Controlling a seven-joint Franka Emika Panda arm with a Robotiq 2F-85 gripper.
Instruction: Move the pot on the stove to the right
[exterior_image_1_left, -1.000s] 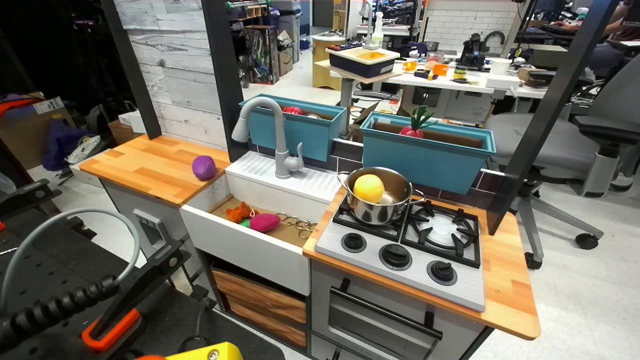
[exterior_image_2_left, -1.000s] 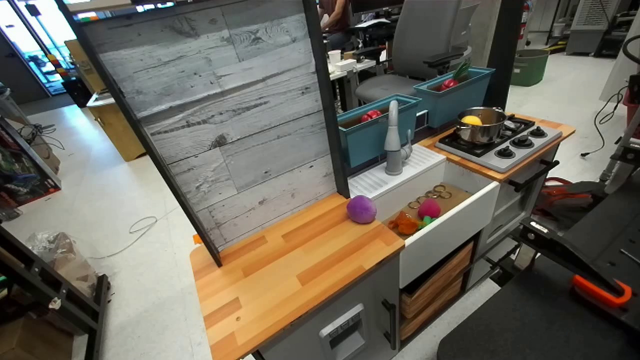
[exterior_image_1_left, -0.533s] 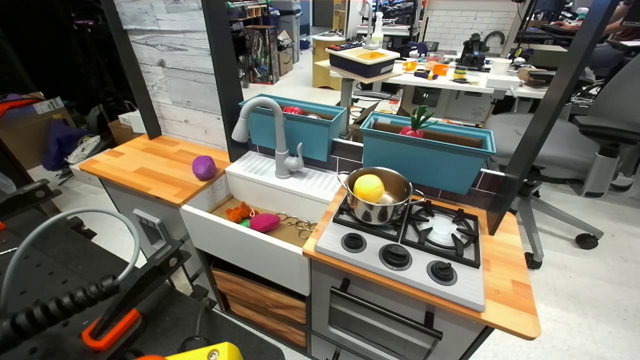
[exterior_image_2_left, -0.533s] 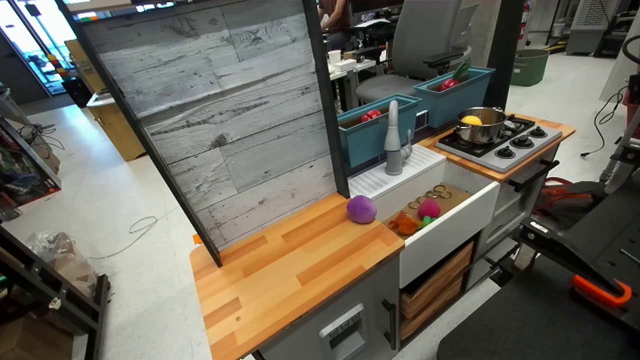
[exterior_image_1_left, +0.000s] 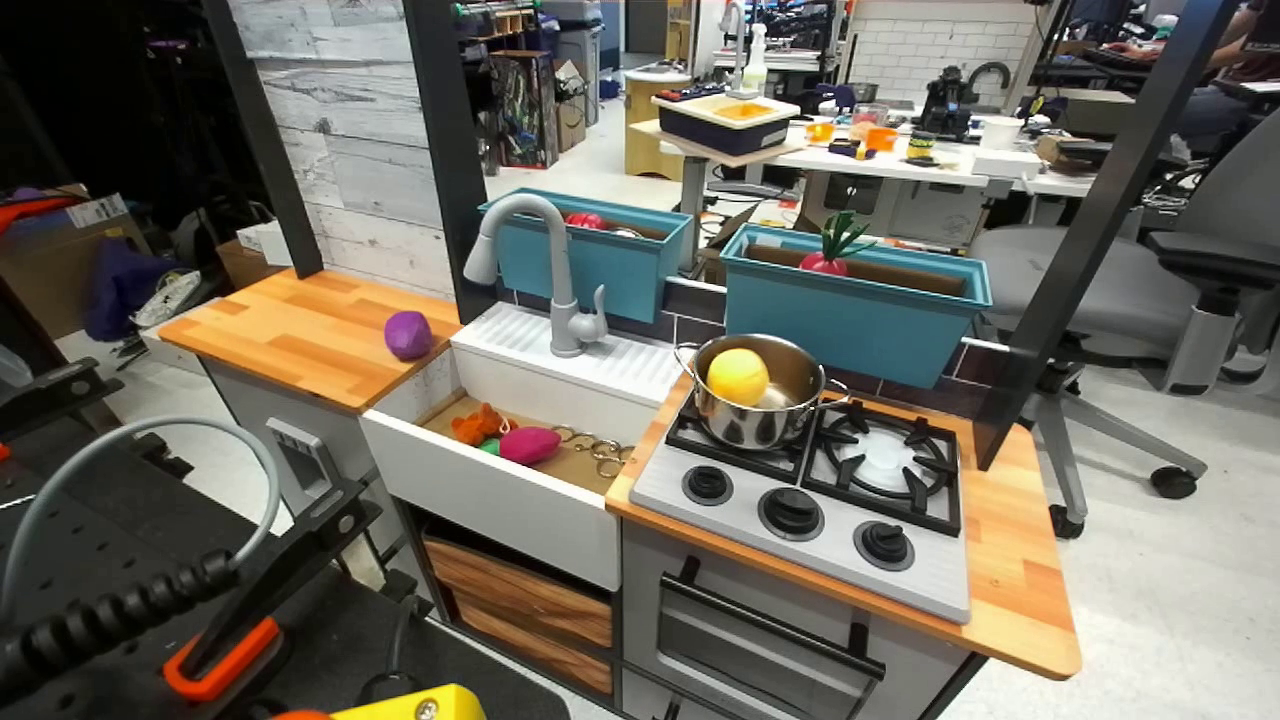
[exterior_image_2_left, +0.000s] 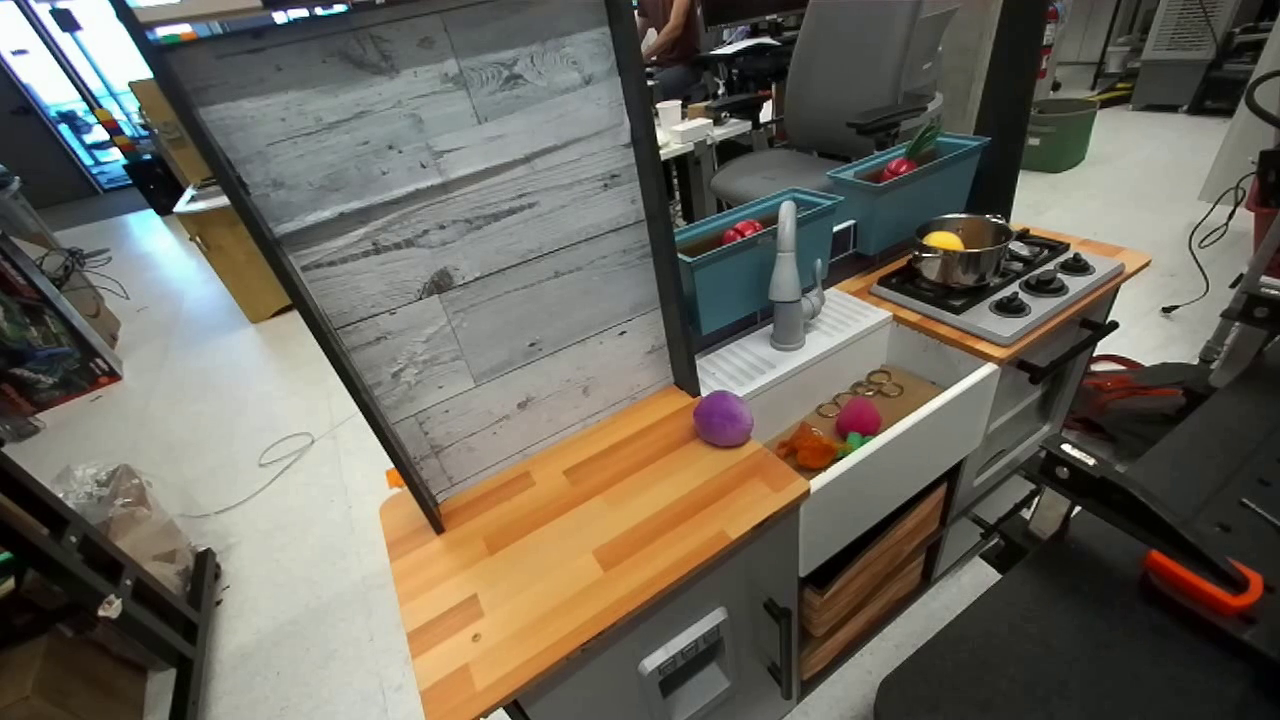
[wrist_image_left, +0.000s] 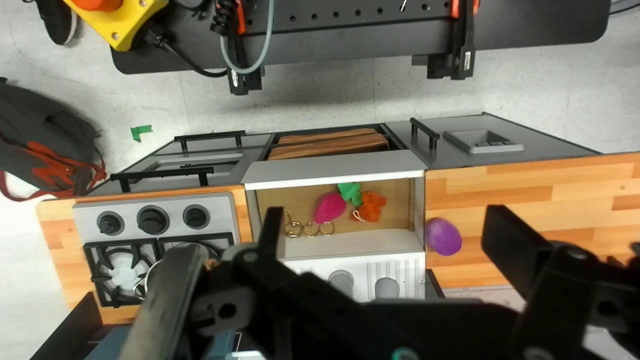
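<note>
The shiny silver pot (exterior_image_1_left: 752, 428) sits upright on the left grate of the grey stove (exterior_image_1_left: 915, 585), with a yellow ball (exterior_image_1_left: 738, 377) inside it. The same pot (exterior_image_2_left: 968, 266) and stove (exterior_image_2_left: 978, 318) show in the other exterior view. In the wrist view the stove (wrist_image_left: 175, 206) is at lower left. The pot there is mostly hidden behind my gripper's linkage; a bit of its rim and handle (wrist_image_left: 141, 286) shows. My gripper (wrist_image_left: 384, 225) is open and empty, its fingers wide apart above the sink and left counter. It is out of both exterior views.
The white sink (exterior_image_1_left: 490, 510) holds a pink toy, an orange toy and several rings. A grey faucet (exterior_image_1_left: 560, 270) stands behind it. A purple ball (exterior_image_1_left: 408, 335) lies on the wooden counter. A blue planter (exterior_image_1_left: 850, 315) stands behind the stove. The right grate (exterior_image_1_left: 885, 460) bears nothing.
</note>
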